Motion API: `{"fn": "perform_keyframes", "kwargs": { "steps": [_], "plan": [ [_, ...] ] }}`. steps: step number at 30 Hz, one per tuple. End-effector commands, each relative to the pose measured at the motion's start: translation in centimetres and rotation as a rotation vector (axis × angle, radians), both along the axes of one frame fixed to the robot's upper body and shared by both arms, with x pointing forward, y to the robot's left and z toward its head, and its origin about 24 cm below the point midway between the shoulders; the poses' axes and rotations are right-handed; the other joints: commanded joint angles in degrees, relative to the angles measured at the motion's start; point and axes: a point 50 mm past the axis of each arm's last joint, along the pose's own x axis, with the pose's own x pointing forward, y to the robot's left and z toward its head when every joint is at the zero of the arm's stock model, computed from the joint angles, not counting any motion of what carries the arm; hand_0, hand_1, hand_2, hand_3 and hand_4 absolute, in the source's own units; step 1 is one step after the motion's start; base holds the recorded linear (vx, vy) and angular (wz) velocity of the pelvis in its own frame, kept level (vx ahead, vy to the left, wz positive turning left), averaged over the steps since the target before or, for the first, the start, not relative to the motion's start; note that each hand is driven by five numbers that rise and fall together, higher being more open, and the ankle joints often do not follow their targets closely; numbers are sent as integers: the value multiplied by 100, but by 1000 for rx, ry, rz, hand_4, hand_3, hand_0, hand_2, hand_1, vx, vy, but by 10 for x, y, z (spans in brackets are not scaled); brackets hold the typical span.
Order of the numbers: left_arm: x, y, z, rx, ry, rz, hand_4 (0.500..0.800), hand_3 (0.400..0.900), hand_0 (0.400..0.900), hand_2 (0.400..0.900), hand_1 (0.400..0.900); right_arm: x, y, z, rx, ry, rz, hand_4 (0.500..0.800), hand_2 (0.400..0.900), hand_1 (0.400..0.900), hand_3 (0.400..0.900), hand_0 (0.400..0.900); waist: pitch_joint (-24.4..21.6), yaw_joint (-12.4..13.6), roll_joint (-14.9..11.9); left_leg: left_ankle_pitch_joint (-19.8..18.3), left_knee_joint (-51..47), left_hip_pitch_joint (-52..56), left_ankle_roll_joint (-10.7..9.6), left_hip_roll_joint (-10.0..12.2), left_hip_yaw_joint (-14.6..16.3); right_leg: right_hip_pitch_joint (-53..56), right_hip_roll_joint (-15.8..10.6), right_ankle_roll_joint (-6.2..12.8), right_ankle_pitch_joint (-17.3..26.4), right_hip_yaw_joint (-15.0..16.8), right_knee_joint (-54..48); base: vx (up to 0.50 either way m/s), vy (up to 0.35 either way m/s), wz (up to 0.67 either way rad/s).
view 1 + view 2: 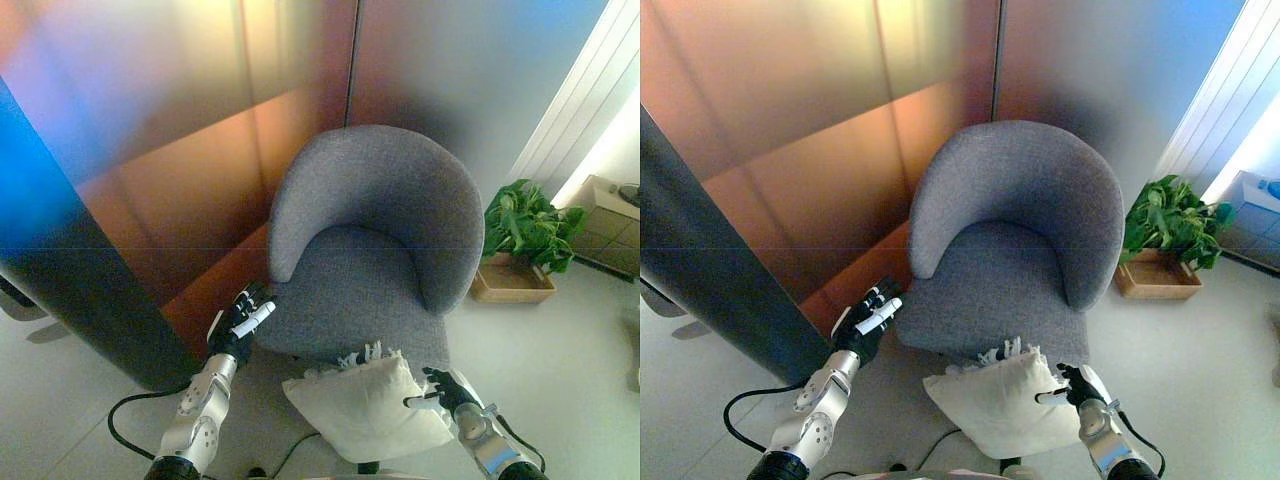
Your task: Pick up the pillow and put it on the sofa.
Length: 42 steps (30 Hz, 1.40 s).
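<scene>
The pillow (pixel 365 405) is pinched at its edge by the right hand (pixel 443 392), just before the sofa (pixel 375 245). The left hand (pixel 243 318), fingers relaxed, is empty. A one-sided hold may let it slip.

One grey fabric tub-backed sofa chair (pixel 375 255), one cream fringed pillow (pixel 365 405), one leafy green plant (pixel 525 225) in one shallow wooden planter tray (pixel 510 285), two dark robot hands, a left hand (pixel 243 318) and a right hand (pixel 445 390)
</scene>
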Motion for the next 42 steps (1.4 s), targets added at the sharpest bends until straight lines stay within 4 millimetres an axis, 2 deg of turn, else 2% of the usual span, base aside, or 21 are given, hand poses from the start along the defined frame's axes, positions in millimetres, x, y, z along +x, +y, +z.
{"fn": "perform_keyframes", "kwargs": {
  "steps": [1,11,22,27,28,33,42],
  "plan": [
    [30,-1,45,37,-236,-42,800,900,900,900,900,38,-15,25,-102,-150,36,800,900,900,900,900,-86,129,52,-37,20,-92,-31,32,-83,713,-410,617,-518,22,170,14,-1,-4],
    [23,1,40,13,-231,-55,800,900,900,900,900,29,-20,18,-121,-105,29,800,900,900,900,900,-50,158,74,-68,20,-49,-9,20,-102,705,-410,615,-524,59,181,47,-3,-1],
    [25,1,50,22,-265,-71,800,900,900,900,900,29,-29,18,-153,-105,8,800,900,900,900,900,199,218,133,-141,95,-125,-7,-3,-151,597,-452,638,-511,128,180,45,-6,2],
    [38,-5,66,19,-329,-81,800,900,900,900,900,48,-32,27,-178,-152,-5,800,900,900,900,900,530,294,188,-116,146,-366,7,-40,-202,311,-494,653,-450,194,241,-107,-16,-1],
    [45,-7,74,19,-362,-87,800,900,900,900,900,60,-34,35,-188,-180,-9,800,900,900,900,900,684,313,203,-102,170,-480,11,-55,-228,195,-501,657,-431,221,259,-223,-30,-1],
    [62,-13,97,19,-449,-87,800,900,900,900,900,94,-37,59,-221,-248,-29,800,900,900,900,900,1105,340,240,-74,300,-826,11,-78,-296,-114,-505,659,-376,291,295,-169,-22,-1],
    [74,-15,122,35,-549,-92,800,900,900,900,900,120,-43,81,-251,-298,-64,800,900,900,900,900,1560,428,249,-50,523,-1296,16,-111,-377,-438,-468,640,-298,312,308,-85,-29,0]
  ]
}}
